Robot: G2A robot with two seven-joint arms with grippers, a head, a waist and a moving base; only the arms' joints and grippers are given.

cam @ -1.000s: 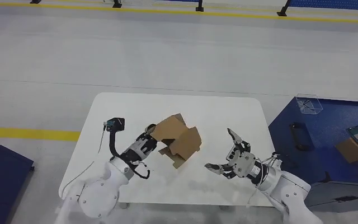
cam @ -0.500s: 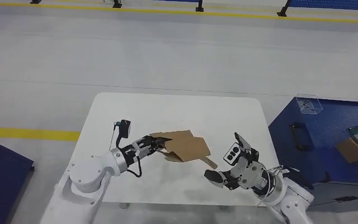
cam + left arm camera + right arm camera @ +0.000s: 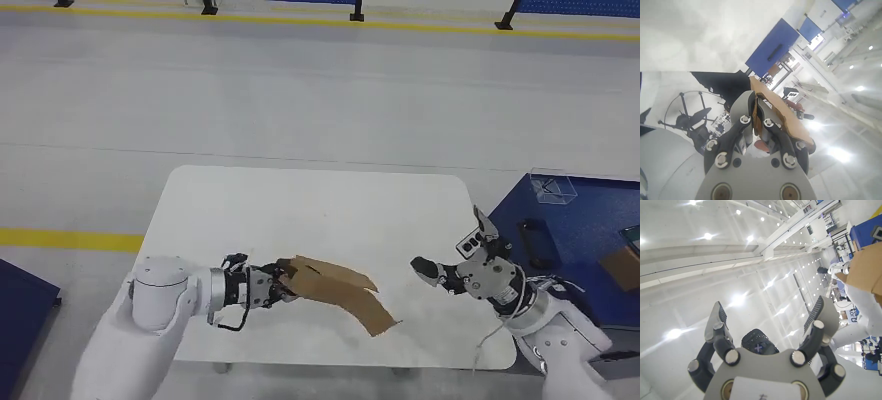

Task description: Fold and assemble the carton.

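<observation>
The brown cardboard carton (image 3: 338, 288) hangs flattened and tilted over the front of the white table (image 3: 300, 200), its far end sloping down to the right. My left gripper (image 3: 281, 282) is shut on the carton's left edge. In the left wrist view the two fingers (image 3: 743, 106) pinch the cardboard carton (image 3: 783, 115) between them. My right gripper (image 3: 452, 246) stands open to the right of the carton, apart from it, near the table's right edge. Its fingers (image 3: 719, 313) hold nothing, with the carton (image 3: 863, 270) off to one side.
A blue cabinet (image 3: 580, 260) stands close to the table's right edge, with a clear plastic container (image 3: 552, 186) on top. The back half of the table is bare white surface. Grey floor with yellow lines surrounds the table.
The left arm has swung the carton down toward the table's front, and it went from a raised folded shape to a flatter sheet. The right gripper moved right and back, away from the carton.
</observation>
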